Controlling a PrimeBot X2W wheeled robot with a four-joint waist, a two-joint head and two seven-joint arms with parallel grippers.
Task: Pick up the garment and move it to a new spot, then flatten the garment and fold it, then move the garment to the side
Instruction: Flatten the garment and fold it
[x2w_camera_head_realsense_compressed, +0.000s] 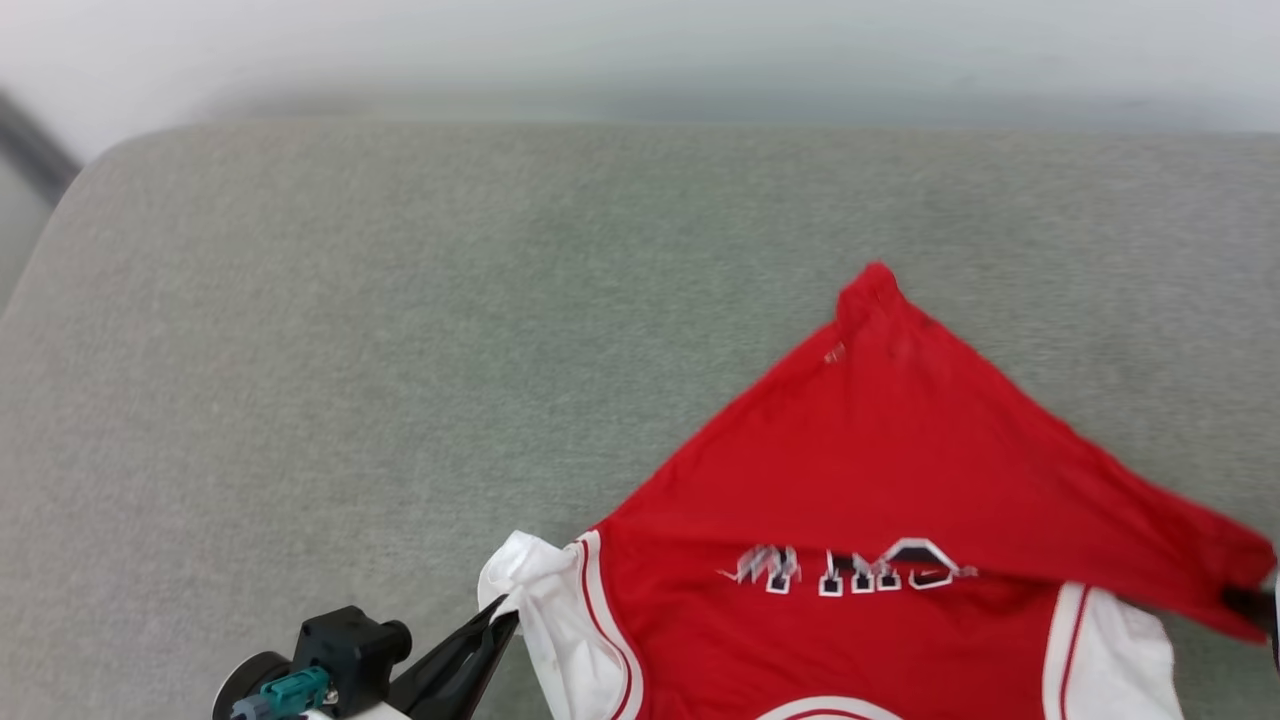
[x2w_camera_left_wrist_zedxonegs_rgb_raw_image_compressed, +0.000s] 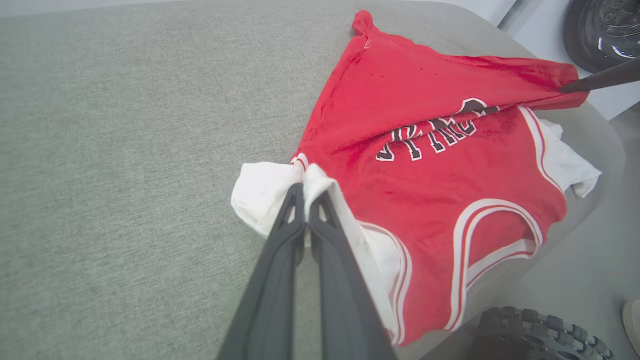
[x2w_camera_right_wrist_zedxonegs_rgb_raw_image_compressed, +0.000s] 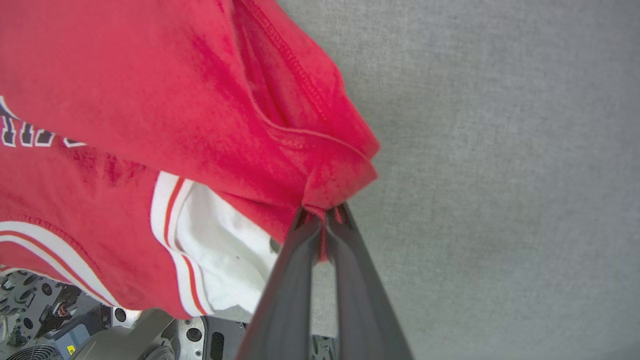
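I have the garment (x2w_camera_head_realsense_compressed: 880, 450) on the grey fabric bench (x2w_camera_head_realsense_compressed: 400, 350), at its near right part, with the neckline end reaching the near edge. It is a red jersey with white sleeves and red-and-white striped trim. The lower part is turned back over the chest in a triangle, one corner pointing away from me, and it half covers the black, white-outlined lettering (x2w_camera_head_realsense_compressed: 850, 572). My left claw (x2w_camera_left_wrist_zedxonegs_rgb_raw_image_compressed: 306, 192) is closed on the bunched white sleeve (x2w_camera_left_wrist_zedxonegs_rgb_raw_image_compressed: 260, 192) at the jersey's left side. My right claw (x2w_camera_right_wrist_zedxonegs_rgb_raw_image_compressed: 322, 215) is pinched on a red hem corner, drawn out taut to the right.
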